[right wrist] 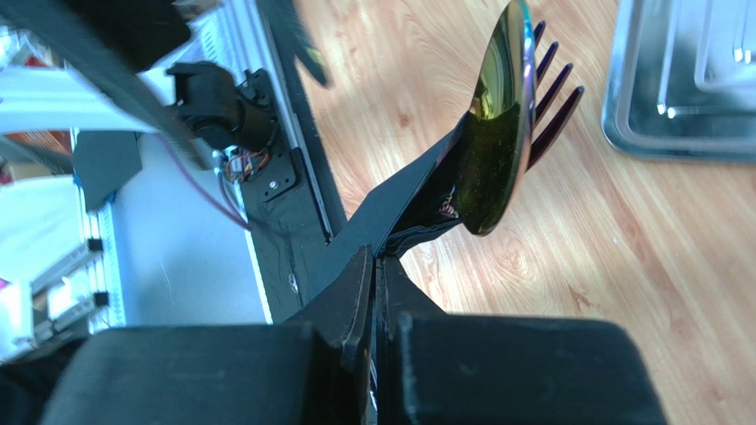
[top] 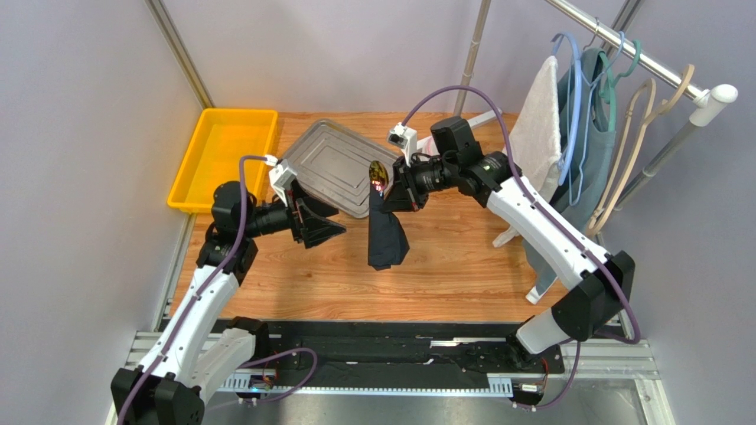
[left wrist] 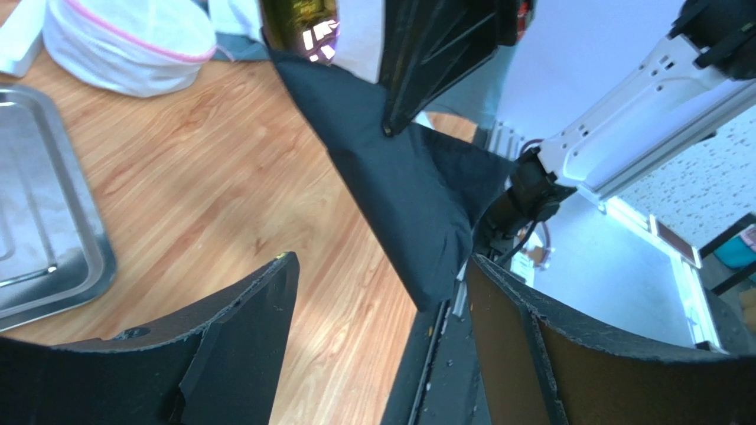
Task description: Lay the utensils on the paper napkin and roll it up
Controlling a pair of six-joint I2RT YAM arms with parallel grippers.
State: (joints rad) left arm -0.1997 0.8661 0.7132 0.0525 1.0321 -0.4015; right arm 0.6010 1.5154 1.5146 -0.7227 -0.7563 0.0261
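Above the table [top: 461, 266] | your right gripper [right wrist: 373, 266] clamped the napkin [top: 387, 235], spoon [right wrist: 492, 150] and fork [right wrist: 555, 97] protruding | left gripper [top: 326, 228] gaped beside it.

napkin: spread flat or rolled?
Loosely rolled, not flat: the paper napkin hangs from the shut right gripper, wrapped around the spoon and fork, with its lower end flaring open.

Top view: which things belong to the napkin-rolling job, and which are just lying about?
For the job: napkin, spoon, fork.
Lying about: tray, yellow bin, towel.
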